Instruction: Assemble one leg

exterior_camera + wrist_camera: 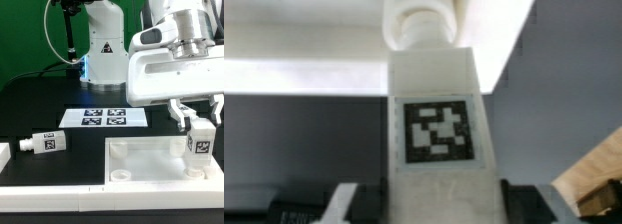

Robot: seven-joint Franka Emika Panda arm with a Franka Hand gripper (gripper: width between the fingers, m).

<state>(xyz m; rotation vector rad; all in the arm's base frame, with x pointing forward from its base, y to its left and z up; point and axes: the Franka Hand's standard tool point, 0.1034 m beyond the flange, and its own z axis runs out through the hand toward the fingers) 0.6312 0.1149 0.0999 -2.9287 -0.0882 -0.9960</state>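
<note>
The black table (40, 115) lies open on the exterior view's left, where only a second leg (45, 143) rests on its side, well apart from the arm. The marker board (105, 118) sits flat beyond it, toward the middle. A white rail (60, 200) runs along the table's near edge. The white tabletop (150, 165) fills the near right, its raised rim closing in a shallow well, with a corner socket (120, 150) by its left edge. The gripper (198, 122) hangs over the tabletop's right-hand part, close to the picture's right edge. Its fingers are clamped on the leg (200, 145), which stands upright between them, tag toward the camera, its lower end down inside the rim. Whether that end touches the surface cannot be told. In the wrist view the leg (434, 120) runs straight out from the gripper (432, 205), with a finger (345, 203) pressed against each side and its rounded end farthest from the camera.
</note>
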